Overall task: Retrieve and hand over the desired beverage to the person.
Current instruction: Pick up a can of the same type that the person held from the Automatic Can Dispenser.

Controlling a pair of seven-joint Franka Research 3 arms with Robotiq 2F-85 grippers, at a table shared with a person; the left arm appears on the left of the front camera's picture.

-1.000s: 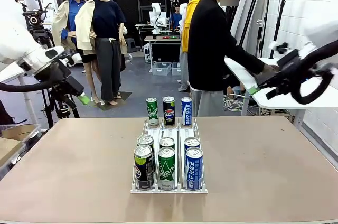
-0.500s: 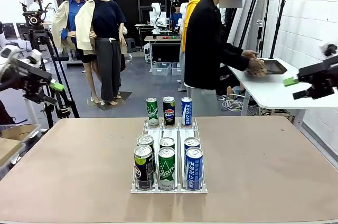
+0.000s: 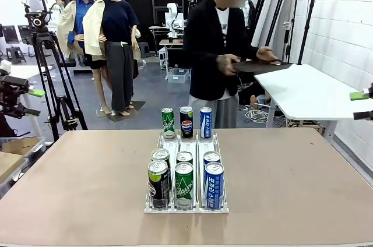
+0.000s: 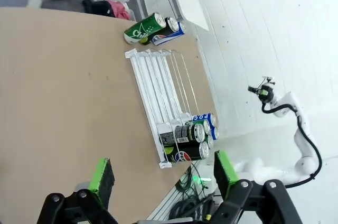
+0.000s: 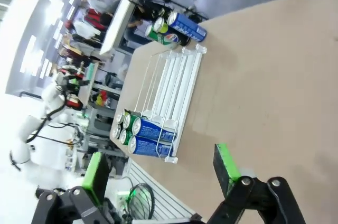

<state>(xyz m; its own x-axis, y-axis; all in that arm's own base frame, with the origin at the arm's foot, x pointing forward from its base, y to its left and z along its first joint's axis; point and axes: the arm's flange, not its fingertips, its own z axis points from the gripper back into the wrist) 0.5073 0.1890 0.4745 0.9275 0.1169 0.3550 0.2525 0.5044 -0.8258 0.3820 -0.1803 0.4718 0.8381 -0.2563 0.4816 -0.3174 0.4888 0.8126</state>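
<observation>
Front view: nine cans point(image 3: 184, 184) are being displayed at one white wire rack point(image 3: 195, 142) on the table point(image 3: 76, 183), six in the rack's near end and three just beyond its far end. Beyond the rack, one dark tray point(image 3: 262, 66) is being held by the person point(image 3: 208, 55). The left gripper point(image 3: 32, 102) and the right gripper point(image 3: 361, 105) are being shown well off either side of the rack.

Left wrist view: two green pads point(image 4: 101, 175) are being shown spread, with nothing gripped.

Right wrist view: two pads point(image 5: 226, 165) are likewise being shown released.
</observation>
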